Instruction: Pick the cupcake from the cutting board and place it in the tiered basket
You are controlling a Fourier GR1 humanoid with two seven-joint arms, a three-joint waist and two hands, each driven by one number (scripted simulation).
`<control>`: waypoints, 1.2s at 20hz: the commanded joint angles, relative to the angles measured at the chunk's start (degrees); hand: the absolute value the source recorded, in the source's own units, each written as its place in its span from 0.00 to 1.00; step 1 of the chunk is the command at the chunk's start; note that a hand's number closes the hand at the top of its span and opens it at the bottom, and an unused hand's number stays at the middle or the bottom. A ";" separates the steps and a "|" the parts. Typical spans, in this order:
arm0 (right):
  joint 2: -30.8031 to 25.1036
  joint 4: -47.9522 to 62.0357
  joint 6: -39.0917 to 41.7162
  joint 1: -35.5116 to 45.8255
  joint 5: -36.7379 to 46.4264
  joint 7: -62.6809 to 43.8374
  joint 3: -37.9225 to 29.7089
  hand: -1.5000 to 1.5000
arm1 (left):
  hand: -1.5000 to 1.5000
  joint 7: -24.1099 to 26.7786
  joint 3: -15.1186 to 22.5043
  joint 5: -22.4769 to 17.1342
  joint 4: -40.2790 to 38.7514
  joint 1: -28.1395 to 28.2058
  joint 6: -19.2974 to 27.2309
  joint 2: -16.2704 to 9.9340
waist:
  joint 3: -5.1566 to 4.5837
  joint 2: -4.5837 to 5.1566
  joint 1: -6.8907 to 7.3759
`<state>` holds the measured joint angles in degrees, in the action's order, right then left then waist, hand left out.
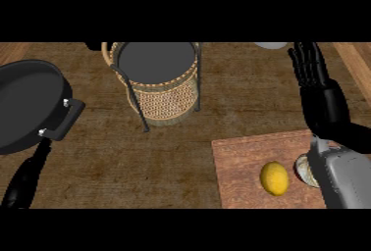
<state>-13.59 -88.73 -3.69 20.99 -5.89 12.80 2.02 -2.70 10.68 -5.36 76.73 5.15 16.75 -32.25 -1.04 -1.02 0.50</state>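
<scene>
The right hand (307,63) is raised at the upper right, fingers straight, holding nothing. The cupcake (304,170) sits on the board (243,162) at lower right, half hidden by the forearm, beside a lemon (275,178). The basket (161,83) stands at upper centre, a pan (29,105) at left.

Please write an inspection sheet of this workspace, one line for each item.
Surface: brown wooden counter, no spills seen.
Job's things: cutting board at lower right; cupcake on it, partly hidden by the right forearm; tiered basket at top centre, wicker with a dark tray on top.
Clutter: yellow lemon on the board beside the cupcake; black frying pan at left; a pale round thing at the top edge, mostly cut off.
Hands: right hand at upper right, fingers straight, holding nothing; left hand not in view.
Cables: nothing seen.
Surroundings: lighter wood strips at the top corners.
</scene>
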 commanded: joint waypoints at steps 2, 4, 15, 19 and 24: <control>-0.20 1.04 5.76 -3.11 -2.06 -3.49 3.28 0.00 | 0.50 2.38 1.45 -1.35 4.37 -3.13 -1.64 4.41 | 1.03 0.93 -0.59; -1.11 3.40 9.55 -4.70 -3.46 -7.99 5.69 0.00 | 0.50 6.29 3.73 -3.60 4.99 -6.07 -4.58 8.79 | 0.87 1.10 -1.44; -6.42 -3.46 14.54 -17.00 0.81 -1.54 7.53 0.00 | 0.50 8.04 3.67 -8.80 3.53 -12.42 -13.75 14.27 | 1.02 0.81 -1.26; -15.72 -13.04 16.71 -15.45 4.16 -10.89 6.44 0.00 | 0.50 10.18 3.22 -8.26 0.50 -11.18 -12.91 15.14 | 0.88 0.58 -2.17; -32.37 -15.91 23.80 -10.60 14.44 -20.07 5.93 0.00 | 0.50 8.76 3.93 -7.87 2.00 -11.51 -12.58 15.16 | 0.66 0.24 -1.95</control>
<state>-36.01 -100.59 15.43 9.13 2.79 -1.25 7.49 6.22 14.56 -13.21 78.24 -6.47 4.47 -17.00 -0.28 -0.57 -1.56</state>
